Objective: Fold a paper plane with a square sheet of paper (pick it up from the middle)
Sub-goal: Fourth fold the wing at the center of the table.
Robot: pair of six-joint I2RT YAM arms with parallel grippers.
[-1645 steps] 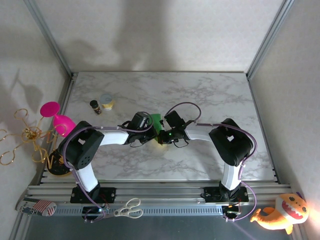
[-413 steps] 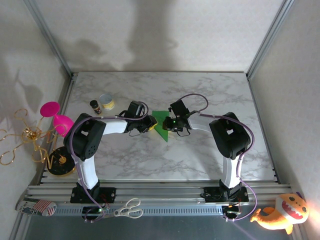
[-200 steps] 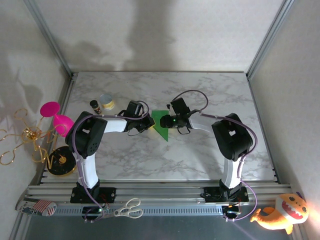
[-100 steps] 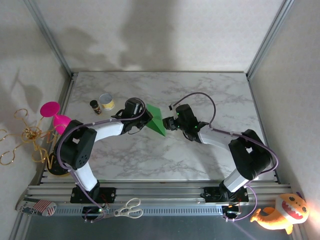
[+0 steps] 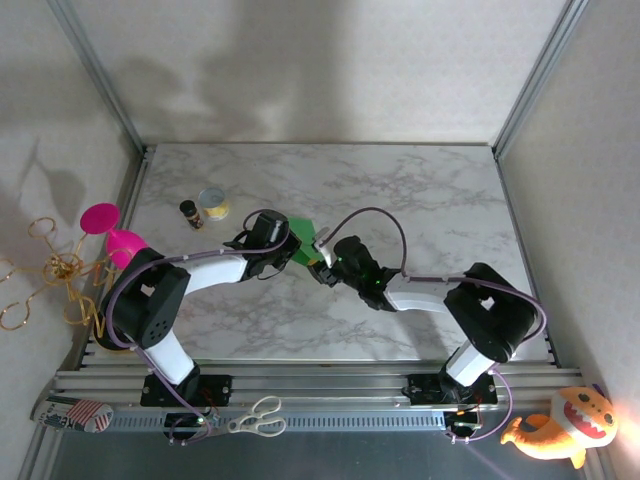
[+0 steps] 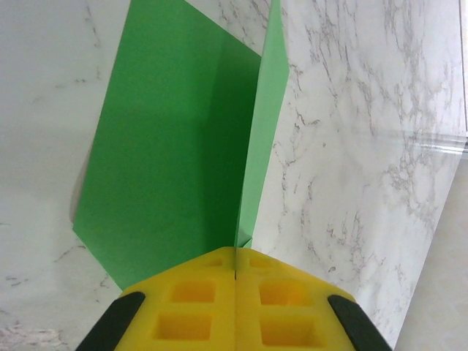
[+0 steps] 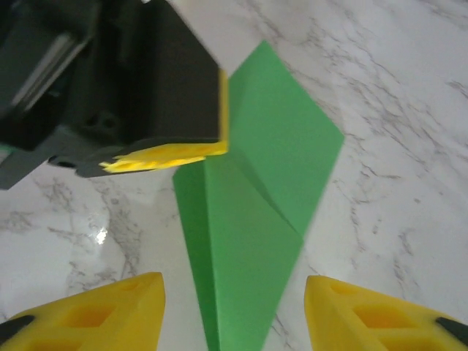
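The bright-green sheet of paper [image 5: 303, 237] is folded into a pointed, creased dart shape [image 6: 175, 139] and hangs over the middle of the marble table. My left gripper [image 5: 284, 250] is shut on one edge of it, the yellow fingers [image 6: 183, 307] pressed together with the paper [image 7: 270, 175] standing out from the seam. My right gripper [image 5: 324, 264] is at the paper's near pointed end, open. In the right wrist view its yellow fingertips [image 7: 95, 314] stand wide apart on either side of the point without touching it.
A small tin can [image 5: 212, 203] and a dark little bottle [image 5: 189, 213] stand at the back left of the table [image 5: 430, 200]. Pink cups [image 5: 112, 236] sit off the left edge. Scissors [image 5: 257, 417] and a plush toy [image 5: 560, 425] lie by the front rail.
The left gripper has lifted the folded paper off the table and carried it slightly farther back. The right gripper let go of it, swung round to its near tip and opened.
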